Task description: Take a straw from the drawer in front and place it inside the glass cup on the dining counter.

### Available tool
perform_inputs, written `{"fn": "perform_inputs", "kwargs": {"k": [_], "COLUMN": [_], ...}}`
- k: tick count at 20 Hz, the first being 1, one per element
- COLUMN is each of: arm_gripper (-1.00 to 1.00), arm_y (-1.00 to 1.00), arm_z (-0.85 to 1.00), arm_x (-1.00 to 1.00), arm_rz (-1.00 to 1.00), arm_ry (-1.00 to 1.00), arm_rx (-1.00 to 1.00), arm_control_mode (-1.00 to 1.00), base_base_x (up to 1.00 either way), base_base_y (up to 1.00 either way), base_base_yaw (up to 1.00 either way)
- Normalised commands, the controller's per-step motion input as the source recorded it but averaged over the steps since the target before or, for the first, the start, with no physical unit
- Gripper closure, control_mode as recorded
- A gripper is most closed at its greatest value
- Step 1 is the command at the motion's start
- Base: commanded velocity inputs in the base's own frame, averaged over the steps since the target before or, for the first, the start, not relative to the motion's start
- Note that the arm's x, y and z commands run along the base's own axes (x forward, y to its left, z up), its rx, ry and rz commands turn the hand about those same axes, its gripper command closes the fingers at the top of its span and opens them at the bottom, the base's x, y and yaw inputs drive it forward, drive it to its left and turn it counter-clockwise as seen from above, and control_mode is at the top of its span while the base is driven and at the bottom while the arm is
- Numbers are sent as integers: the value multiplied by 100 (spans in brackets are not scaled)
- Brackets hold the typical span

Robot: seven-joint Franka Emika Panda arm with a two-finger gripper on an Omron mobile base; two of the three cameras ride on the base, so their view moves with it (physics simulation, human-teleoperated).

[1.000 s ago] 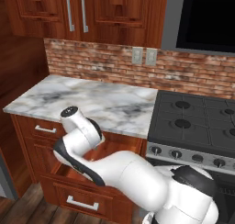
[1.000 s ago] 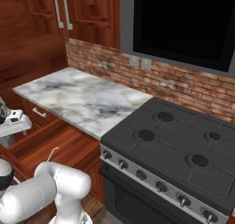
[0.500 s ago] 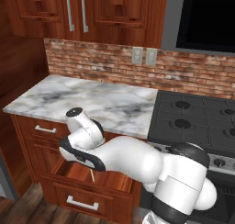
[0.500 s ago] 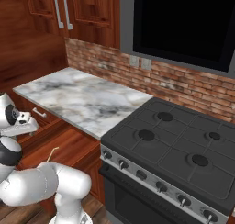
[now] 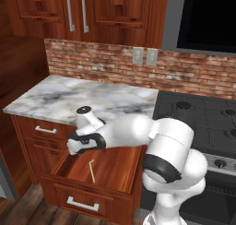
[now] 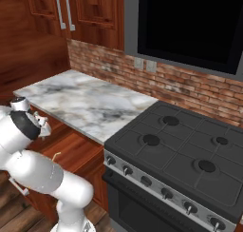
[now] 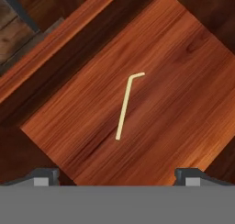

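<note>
Drawer [image 5: 110, 171]: standing open; straw [image 7: 125, 107]: lying flat inside; gripper [image 7: 117, 175]: I am now hovering it above, swung over from the left, fingers apart; descent is coming next.

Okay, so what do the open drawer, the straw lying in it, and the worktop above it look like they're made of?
The drawer looks like reddish-brown wood with a smooth, faintly glossy finish: grain lines run along its floor. Its handle looks like brushed silver metal. The straw is pale yellow and matte, with a bent tip; plastic or paper, hard to tell. The worktop looks like polished white marble with grey veins.
</note>
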Motion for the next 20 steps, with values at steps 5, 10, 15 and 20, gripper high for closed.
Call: {"fn": "perform_inputs", "kwargs": {"k": [5,10,15,20], "arm_gripper": [-100,-100,-100,-100], "arm_y": [0,0,1,7], "arm_z": [-35,-38,-43,-37], "arm_x": [50,32,25,31], "arm_rz": [-2,-3,-5,-10], "arm_ry": [8,11,15,15], "arm_rx": [4,3,1,0], "arm_control_mode": [-100,-100,-100,-100], "base_base_x": [0,0,0,0], "base_base_y": [0,0,0,0], "base_base_yaw": [0,0,0,0]}}
